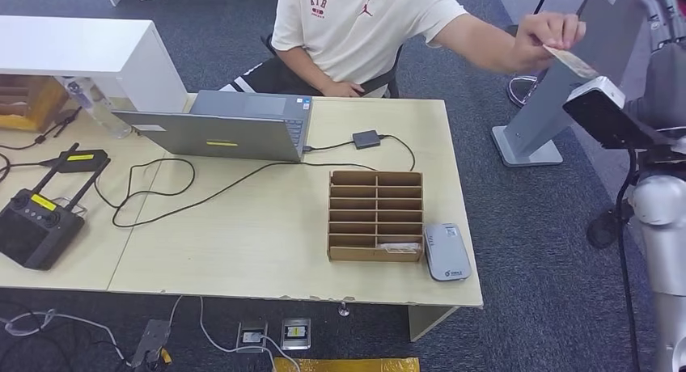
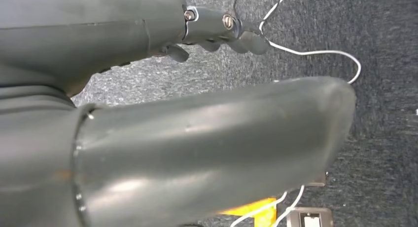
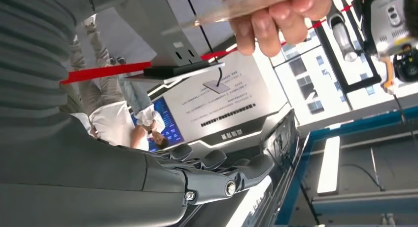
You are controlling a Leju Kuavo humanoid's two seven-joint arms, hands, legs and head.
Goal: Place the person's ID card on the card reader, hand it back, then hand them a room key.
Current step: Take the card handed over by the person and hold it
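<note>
A person seated behind the table [image 1: 243, 251] reaches out to the right and holds the ID card [image 1: 570, 61] by its edge. In the right wrist view the card [image 3: 246, 4] sits in the person's fingers [image 3: 276, 19], apart from my right hand [image 3: 217, 170], whose fingers are apart and hold nothing. My right arm [image 1: 659, 218] rises at the right edge of the head view. The grey card reader [image 1: 447, 251] lies near the table's front right corner. Beside it a wooden slot box [image 1: 376, 216] holds a room key card [image 1: 399, 247] in its front slot. My left hand [image 2: 197, 118] hangs over the carpet, holding nothing.
An open laptop [image 1: 230, 125] stands at the table's back, with a small black box [image 1: 366, 139] cabled to it. A black controller [image 1: 36, 222] and loose cables lie on the left. A grey kiosk stand [image 1: 550, 105] rises from the floor right of the table.
</note>
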